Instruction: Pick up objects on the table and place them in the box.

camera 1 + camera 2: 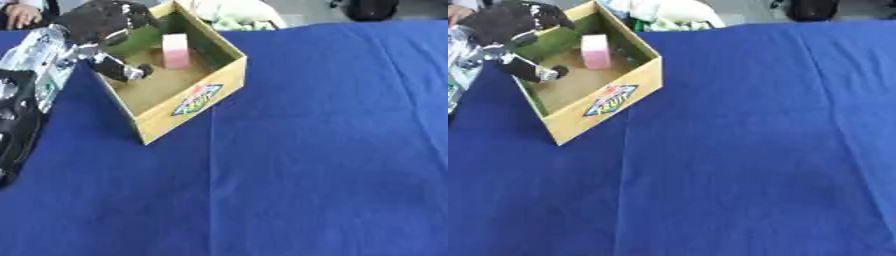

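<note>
The robot's left hand [101, 22], black with silver joints, hung over the near-left corner of the open yellow cardboard box [188, 102], its fingers [122, 70] open and empty. The wrist lay outside the box's left wall. Beyond the fingertips, on the brown box floor, a pink rectangular block [176, 50] stood upright, already delivered. A blue cloth-covered table [332, 150] stretched away from the fingers. The right hand showed in neither view.
</note>
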Controlling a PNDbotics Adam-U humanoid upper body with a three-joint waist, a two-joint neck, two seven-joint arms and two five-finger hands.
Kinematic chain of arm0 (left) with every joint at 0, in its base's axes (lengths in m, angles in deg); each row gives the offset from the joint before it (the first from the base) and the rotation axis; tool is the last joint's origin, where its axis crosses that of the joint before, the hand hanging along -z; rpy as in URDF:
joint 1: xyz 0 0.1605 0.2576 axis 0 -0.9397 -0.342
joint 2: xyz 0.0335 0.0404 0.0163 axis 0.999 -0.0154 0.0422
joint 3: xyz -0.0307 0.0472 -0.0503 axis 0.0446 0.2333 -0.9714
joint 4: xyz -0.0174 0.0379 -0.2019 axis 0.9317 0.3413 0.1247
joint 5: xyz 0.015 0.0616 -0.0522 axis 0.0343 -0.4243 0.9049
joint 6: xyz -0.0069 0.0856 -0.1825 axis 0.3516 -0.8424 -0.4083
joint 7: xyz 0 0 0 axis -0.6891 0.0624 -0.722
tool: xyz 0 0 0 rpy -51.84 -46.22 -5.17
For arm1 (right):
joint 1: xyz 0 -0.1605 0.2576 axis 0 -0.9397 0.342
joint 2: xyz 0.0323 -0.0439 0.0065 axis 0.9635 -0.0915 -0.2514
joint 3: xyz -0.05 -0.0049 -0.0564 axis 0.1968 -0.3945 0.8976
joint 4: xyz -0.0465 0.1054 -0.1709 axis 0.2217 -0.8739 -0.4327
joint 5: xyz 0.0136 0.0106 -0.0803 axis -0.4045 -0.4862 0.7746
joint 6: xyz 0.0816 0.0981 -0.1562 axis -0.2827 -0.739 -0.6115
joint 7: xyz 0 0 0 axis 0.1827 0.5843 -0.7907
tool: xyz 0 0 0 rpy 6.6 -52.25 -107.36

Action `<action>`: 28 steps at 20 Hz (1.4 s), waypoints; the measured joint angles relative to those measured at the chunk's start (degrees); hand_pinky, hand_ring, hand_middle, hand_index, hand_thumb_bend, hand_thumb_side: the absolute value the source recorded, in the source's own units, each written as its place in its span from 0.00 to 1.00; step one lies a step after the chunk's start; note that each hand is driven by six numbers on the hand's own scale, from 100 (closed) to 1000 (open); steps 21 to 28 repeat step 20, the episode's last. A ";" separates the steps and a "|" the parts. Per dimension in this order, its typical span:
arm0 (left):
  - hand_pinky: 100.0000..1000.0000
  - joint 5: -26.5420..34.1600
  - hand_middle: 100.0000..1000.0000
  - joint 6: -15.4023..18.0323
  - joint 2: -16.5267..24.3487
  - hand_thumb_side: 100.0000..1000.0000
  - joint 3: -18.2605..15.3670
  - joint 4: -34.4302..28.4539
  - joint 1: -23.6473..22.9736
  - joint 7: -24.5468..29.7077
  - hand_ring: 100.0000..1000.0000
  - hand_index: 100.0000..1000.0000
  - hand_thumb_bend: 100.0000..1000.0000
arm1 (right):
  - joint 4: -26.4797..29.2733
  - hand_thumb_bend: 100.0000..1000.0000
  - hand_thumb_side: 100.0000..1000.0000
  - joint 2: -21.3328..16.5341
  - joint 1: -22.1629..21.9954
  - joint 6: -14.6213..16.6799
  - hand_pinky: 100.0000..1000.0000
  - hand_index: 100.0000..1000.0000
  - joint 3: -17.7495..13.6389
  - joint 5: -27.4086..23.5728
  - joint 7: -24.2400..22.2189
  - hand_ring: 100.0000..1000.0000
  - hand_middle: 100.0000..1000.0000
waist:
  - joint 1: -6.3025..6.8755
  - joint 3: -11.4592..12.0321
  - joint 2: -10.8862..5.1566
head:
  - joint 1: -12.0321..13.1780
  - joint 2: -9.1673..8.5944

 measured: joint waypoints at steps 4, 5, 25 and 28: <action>0.54 3.27 0.65 -0.53 0.10 0.11 -0.22 -1.91 -0.01 0.32 0.67 0.80 0.03 | 0.00 0.18 1.00 0.00 -0.32 -0.08 0.48 0.77 -0.01 0.01 0.06 0.79 0.63 | -0.03 0.30 -0.74 | 0.00 0.42; 0.53 4.81 0.64 -0.73 0.28 0.10 -0.24 -3.05 -0.06 0.44 0.67 0.80 0.00 | 0.01 0.18 1.00 0.00 -0.41 -0.12 0.48 0.77 -0.01 0.02 0.10 0.79 0.63 | -0.05 0.43 -0.96 | -0.03 0.54; 0.54 56.39 0.72 -18.85 11.92 0.57 -5.79 -50.02 -19.21 -1.15 0.71 0.85 0.00 | 0.84 0.14 1.00 -0.10 -0.88 -1.03 0.49 0.78 -0.03 0.67 1.34 0.80 0.64 | -0.68 3.34 -4.45 | -2.05 3.52; 0.54 56.39 0.72 -18.85 11.92 0.57 -5.79 -50.02 -19.21 -1.15 0.71 0.85 0.00 | 0.84 0.14 1.00 -0.10 -0.88 -1.03 0.49 0.78 -0.03 0.67 1.34 0.80 0.64 | -0.68 3.34 -4.45 | -2.05 3.52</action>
